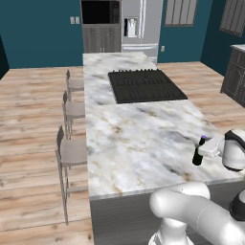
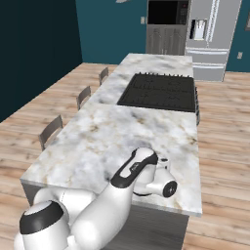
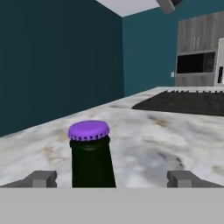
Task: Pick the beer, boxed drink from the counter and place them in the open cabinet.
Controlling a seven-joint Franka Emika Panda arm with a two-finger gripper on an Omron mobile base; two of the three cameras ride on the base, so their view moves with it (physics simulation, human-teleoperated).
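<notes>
- Left base view: the beer [image 1: 198, 152] stands upright on the counter [image 1: 139, 143], way over by the right edge of the marble top and not far from the near edge. You can just catch the purple cap above the dark glass. The arm's white hand sits right beside it on the right side, with the gripper [image 1: 205, 149] up against the bottle's upper part. The black cooktop [image 1: 145, 85] is set into the far half of the top, well apart from the bottle. Three stools [image 1: 72, 153] line the counter's left side, and a fridge [image 1: 139, 26] stands against the back wall.
- Right base view: the arm bends up from the lower left and its wrist hangs over the counter's near right corner area. The hand covers the bottle here, so I can't make the beer out at all. The cooktop [image 2: 160, 92] again sits toward the far end of the marble.
- Hand view: the beer [image 3: 92, 155] is dead close, cap and neck rising between the two fingertips [image 3: 42, 178], nearer the left one. The pincer is released, spread wide with clear gaps on both sides of the neck, nothing touching the glass. Marble stretches behind it toward the cooktop [image 3: 183, 103].
</notes>
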